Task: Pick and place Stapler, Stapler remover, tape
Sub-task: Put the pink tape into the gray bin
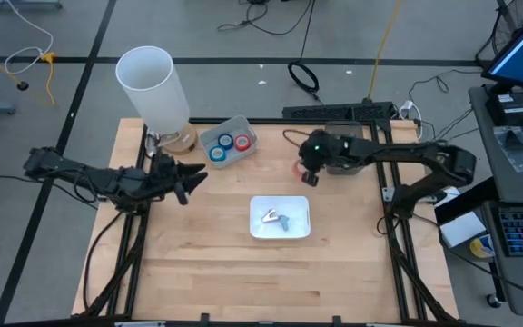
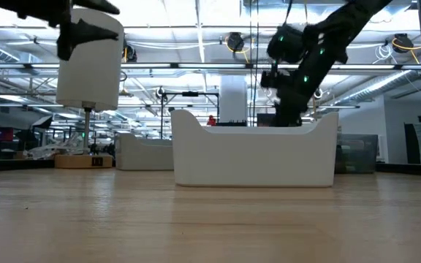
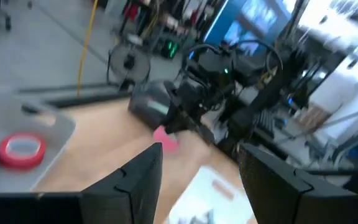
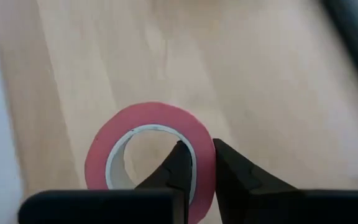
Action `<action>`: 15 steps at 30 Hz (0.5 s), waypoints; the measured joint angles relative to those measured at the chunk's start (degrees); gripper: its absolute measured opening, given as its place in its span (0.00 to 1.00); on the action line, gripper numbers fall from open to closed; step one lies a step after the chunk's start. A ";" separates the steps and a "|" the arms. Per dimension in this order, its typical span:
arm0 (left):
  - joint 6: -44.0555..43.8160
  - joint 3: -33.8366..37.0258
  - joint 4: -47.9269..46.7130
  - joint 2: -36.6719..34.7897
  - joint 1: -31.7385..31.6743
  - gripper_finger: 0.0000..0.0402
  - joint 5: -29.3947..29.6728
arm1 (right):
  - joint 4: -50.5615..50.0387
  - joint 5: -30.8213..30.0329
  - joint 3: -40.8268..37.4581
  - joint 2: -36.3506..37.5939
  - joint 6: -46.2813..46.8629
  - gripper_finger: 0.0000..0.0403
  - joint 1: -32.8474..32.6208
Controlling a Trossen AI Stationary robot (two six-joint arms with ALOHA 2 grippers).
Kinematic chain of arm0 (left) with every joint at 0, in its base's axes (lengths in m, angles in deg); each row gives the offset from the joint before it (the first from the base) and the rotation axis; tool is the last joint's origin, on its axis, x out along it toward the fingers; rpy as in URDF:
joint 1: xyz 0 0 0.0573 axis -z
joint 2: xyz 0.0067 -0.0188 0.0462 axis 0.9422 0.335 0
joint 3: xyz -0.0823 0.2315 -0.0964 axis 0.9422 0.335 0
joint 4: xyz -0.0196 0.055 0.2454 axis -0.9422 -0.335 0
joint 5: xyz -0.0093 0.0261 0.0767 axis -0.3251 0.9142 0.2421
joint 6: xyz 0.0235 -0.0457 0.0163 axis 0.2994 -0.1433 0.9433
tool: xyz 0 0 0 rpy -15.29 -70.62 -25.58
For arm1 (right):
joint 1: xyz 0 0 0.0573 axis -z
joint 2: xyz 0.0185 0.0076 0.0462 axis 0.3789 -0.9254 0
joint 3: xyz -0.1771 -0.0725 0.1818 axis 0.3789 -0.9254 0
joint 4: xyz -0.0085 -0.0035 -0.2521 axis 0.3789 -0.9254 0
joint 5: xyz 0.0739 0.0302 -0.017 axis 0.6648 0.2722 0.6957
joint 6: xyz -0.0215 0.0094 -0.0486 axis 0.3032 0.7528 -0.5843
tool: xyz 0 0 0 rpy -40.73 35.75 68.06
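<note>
Right tool [image 4: 196, 163] pinching red tape roll's [image 4: 149, 158] wall, one finger inside its hole, off surface [image 4: 241, 81]; left tool [image 3: 199, 168] spread, well apart

Tape: one red roll [image 4: 148, 158], pale core, lifted off the desk [image 1: 207, 263], rim pinched by the right hand [image 4: 204, 168]. Red roll [image 1: 226, 142] and blue rolls [image 1: 242, 142] in a grey tray [image 1: 246, 123].

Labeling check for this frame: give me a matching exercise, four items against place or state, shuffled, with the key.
Items:
1. pink tape roll
2. left claw
3. white tray
4. clear bin

Places or states:
A. holds red and blue tape rolls
B. open, holding nothing
C. wall pinched by the right claw
D. table centre, small metal item inside

Pairs: 1-C, 2-B, 3-D, 4-A
</note>
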 joint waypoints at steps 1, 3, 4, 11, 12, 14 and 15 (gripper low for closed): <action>1.30 0.00 2.59 0.89 -0.24 0.52 0.18 | 0.73 0.16 0.00 1.47 0.59 0.08 0.17; 4.38 0.00 8.11 3.00 -0.89 0.52 0.29 | 4.65 0.49 0.00 4.28 1.96 0.08 0.22; 5.90 0.00 10.88 4.34 -1.17 0.52 0.25 | 6.06 1.43 0.00 5.74 2.75 0.08 0.23; 9.37 -0.04 27.75 15.27 -3.57 0.52 -1.30 | 24.78 13.39 0.02 12.03 13.12 0.08 0.05; 9.19 -0.16 29.75 16.99 -3.75 0.52 -1.38 | 27.83 14.77 0.02 12.23 14.47 0.08 0.05; 8.14 -0.88 32.06 20.03 -4.29 0.52 -1.42 | 33.10 18.02 0.04 12.24 17.30 0.08 0.09; 7.58 -1.37 32.42 21.37 -4.42 0.52 -1.48 | 35.11 19.26 0.04 12.14 18.53 0.08 0.09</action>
